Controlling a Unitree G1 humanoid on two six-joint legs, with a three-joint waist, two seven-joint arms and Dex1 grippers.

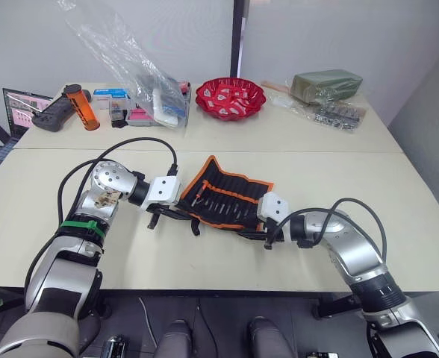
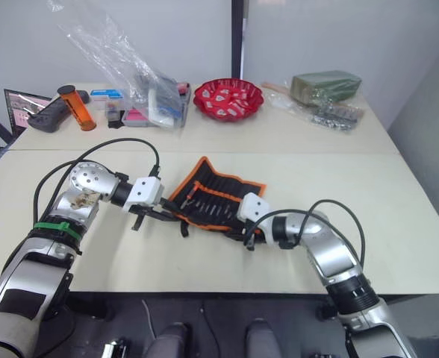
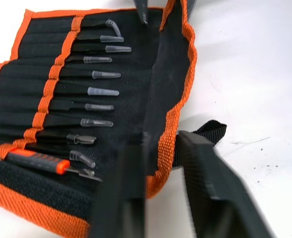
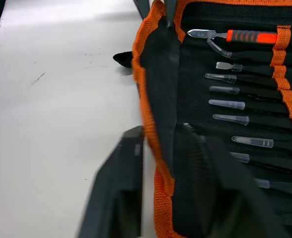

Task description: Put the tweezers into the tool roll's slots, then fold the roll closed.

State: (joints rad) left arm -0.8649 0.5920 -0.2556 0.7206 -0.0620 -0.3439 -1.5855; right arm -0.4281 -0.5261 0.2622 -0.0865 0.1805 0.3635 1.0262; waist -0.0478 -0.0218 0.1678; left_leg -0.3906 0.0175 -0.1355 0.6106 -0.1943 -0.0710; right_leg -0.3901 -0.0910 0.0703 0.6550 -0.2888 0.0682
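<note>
The tool roll [image 1: 227, 195] lies open on the near table, black with orange trim. Several black tweezers [image 3: 86, 91] with clear tip caps sit side by side in its slots [image 3: 22, 84], next to an orange-handled tool [image 3: 36, 159]. My left gripper [image 1: 181, 215] is closing on the left end of the roll's near flap [image 3: 161, 89], beside the black strap [image 3: 210, 133]. My right gripper [image 1: 254, 233] is closing on the same flap's right end [image 4: 158, 74]. The flap is lifted but does not cover the tweezer tips [image 4: 228, 104].
On the far table stand a red bowl [image 1: 231, 97], a clear plastic bag [image 1: 141, 74] over small boxes, an orange bottle [image 1: 81, 106], a black device [image 1: 51, 115] and a green package [image 1: 326, 83]. Bare tabletop surrounds the roll.
</note>
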